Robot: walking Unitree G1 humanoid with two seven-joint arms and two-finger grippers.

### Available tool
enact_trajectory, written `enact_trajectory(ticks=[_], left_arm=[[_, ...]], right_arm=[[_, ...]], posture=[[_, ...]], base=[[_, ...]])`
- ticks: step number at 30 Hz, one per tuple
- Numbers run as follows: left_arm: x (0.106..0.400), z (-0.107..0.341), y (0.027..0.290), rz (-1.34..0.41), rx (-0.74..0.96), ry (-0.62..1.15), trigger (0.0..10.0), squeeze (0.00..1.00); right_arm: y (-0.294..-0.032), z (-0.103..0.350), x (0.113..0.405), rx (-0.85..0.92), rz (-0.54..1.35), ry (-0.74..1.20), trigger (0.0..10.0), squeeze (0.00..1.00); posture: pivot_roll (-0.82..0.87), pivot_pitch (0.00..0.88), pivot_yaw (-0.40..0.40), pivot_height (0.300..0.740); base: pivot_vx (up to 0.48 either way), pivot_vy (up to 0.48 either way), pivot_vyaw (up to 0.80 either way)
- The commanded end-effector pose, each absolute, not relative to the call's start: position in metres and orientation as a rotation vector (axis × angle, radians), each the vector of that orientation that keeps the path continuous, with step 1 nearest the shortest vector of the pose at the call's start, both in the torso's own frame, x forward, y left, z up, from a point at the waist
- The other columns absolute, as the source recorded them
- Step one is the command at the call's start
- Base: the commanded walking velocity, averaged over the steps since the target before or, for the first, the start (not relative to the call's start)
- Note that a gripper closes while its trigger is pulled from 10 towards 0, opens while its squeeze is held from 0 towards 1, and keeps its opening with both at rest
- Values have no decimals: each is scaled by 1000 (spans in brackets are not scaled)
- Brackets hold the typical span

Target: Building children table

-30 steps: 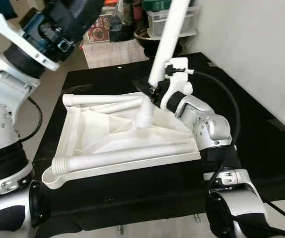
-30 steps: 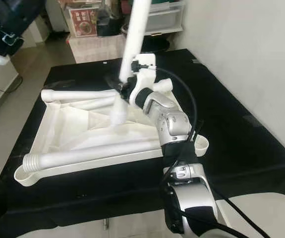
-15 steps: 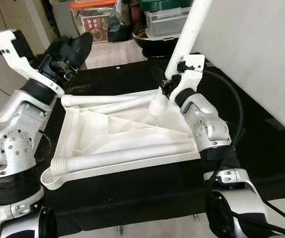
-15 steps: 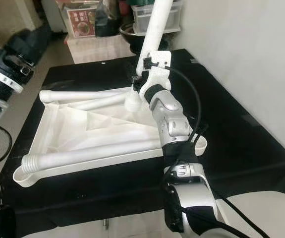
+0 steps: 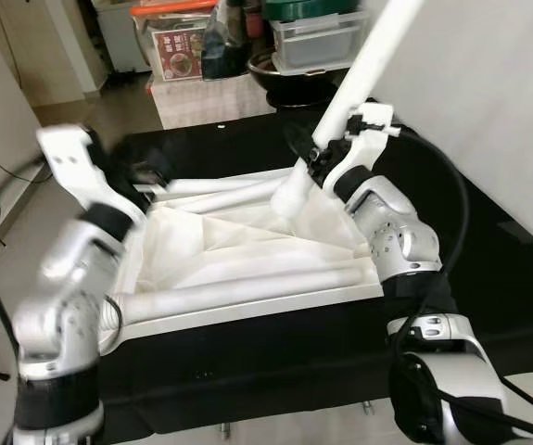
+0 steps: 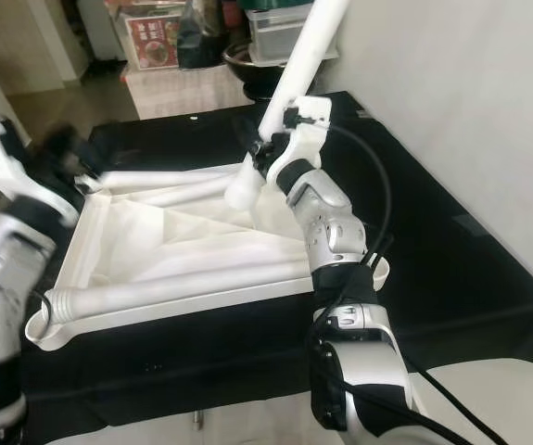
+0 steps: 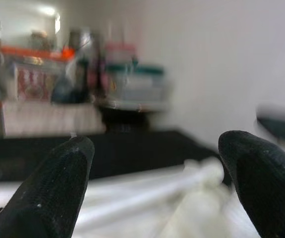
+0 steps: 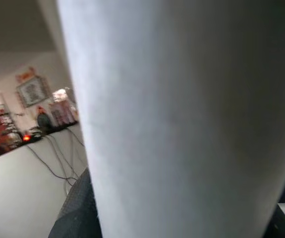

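Note:
A white children's table top [image 5: 247,311] lies upside down on the black table [image 5: 498,278]. Loose white legs rest in it, one along the front [image 5: 247,287] and one along the far side [image 5: 220,185]. My right gripper [image 5: 314,159] is shut on another white leg [image 5: 363,74]. That leg tilts up to the right, its ribbed lower end hanging over the top's far right corner. The same leg [image 8: 172,119] crosses the right wrist view. My left gripper [image 5: 150,171], blurred, is at the far left corner; its fingers [image 7: 68,168] stand open, nothing between them.
Beyond the black table stand an orange-lidded box [image 5: 178,32], a clear bin with a green lid [image 5: 317,37] and a dark bowl [image 5: 289,69]. A white wall [image 5: 488,93] runs close along the right. Bare floor lies to the left.
My left arm has swung down from high on the left to the table top's far left corner. The right gripper has carried the leg back and right, tilting it more.

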State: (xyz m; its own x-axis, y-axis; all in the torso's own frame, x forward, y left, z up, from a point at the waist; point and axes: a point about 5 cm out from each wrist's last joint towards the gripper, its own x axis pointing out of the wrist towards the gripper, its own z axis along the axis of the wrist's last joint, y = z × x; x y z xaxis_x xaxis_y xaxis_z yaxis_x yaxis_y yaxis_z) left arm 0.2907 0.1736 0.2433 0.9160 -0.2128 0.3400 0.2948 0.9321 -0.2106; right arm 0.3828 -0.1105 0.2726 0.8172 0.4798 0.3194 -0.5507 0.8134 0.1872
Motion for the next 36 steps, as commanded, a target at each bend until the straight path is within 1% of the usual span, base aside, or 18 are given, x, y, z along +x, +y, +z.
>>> enact_trajectory(ticks=[1, 3, 8, 11, 12, 15, 20, 24, 27, 33, 36], left_arm=[[279, 226, 161, -294, -242, -255, 10000, 0], [269, 213, 149, -331, -262, -208, 10000, 0], [266, 209, 145, -335, -268, -198, 10000, 0], [258, 198, 132, -360, -288, -148, 10000, 0], [255, 195, 127, -375, -293, -132, 10000, 0], [253, 193, 125, -370, -293, -126, 10000, 0], [246, 184, 122, -366, -236, -95, 10000, 0], [241, 175, 128, -324, -125, -58, 10000, 0], [236, 167, 133, -288, -82, -37, 10000, 0], [231, 160, 136, -252, -54, -12, 10000, 0], [222, 150, 129, -279, -18, 20, 10000, 0]], right_arm=[[-99, 269, 371, 203, 667, -290, 10000, 0], [-91, 262, 362, 92, 742, -294, 10000, 0], [-89, 260, 360, 63, 763, -292, 10000, 0], [-84, 251, 354, 19, 787, -274, 10000, 0], [-83, 247, 352, 10, 782, -263, 10000, 0], [-83, 245, 351, 12, 776, -251, 10000, 0], [-87, 237, 347, -8, 752, -222, 10000, 0], [-89, 234, 349, -33, 722, -202, 10000, 0], [-89, 231, 349, -51, 713, -185, 10000, 0], [-89, 231, 347, -58, 728, -200, 10000, 0], [-91, 237, 347, -36, 740, -202, 10000, 0]], posture=[[-35, 25, 53, 740], [-34, 36, 52, 740], [-34, 36, 52, 740], [-34, 57, 62, 740], [-35, 60, 63, 740], [-34, 63, 62, 740], [-34, 73, 67, 740], [-29, 84, 68, 740], [-27, 92, 69, 740], [-26, 101, 70, 740], [-25, 127, 70, 740]], base=[[0, -472, 0], [0, -472, 0], [0, -472, 0], [0, -472, 0], [0, 0, 0], [0, 0, 0], [0, 0, 0], [0, 0, 0], [0, 0, 0], [0, 0, 0], [0, 0, 800]])
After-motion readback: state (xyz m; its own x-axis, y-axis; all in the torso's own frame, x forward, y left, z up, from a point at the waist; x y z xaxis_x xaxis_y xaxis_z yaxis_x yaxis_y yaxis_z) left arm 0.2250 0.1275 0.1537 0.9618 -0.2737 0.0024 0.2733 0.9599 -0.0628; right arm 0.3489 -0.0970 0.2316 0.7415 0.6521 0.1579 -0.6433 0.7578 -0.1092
